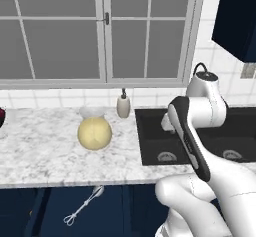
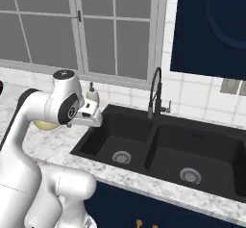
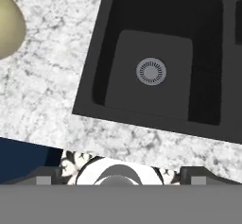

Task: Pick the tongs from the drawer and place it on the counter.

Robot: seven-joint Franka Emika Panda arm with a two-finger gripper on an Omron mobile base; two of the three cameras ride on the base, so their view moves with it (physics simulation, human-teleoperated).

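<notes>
1. Pincer (image 3: 121, 173) is hanging over the front edge of the desk (image 1: 45, 156) by the left sink basin (image 3: 156, 72); tips are sitting wide apart, gripping nothing.
2. Tongs (image 1: 83, 206) are lying down in the open drawer (image 1: 55, 211) below the desk edge, well apart from the pincer.
3. Yellow round jug (image 1: 94, 131) is standing on the desk, soap bottle (image 1: 123, 104) behind it by the window.
4. Faucet (image 2: 154, 95) is rising behind the sink.

Tongs (image 1: 82, 206) lie in the drawer (image 1: 55, 211) below the counter (image 1: 45, 156) (sink (image 1: 155, 143) rightward).
</notes>
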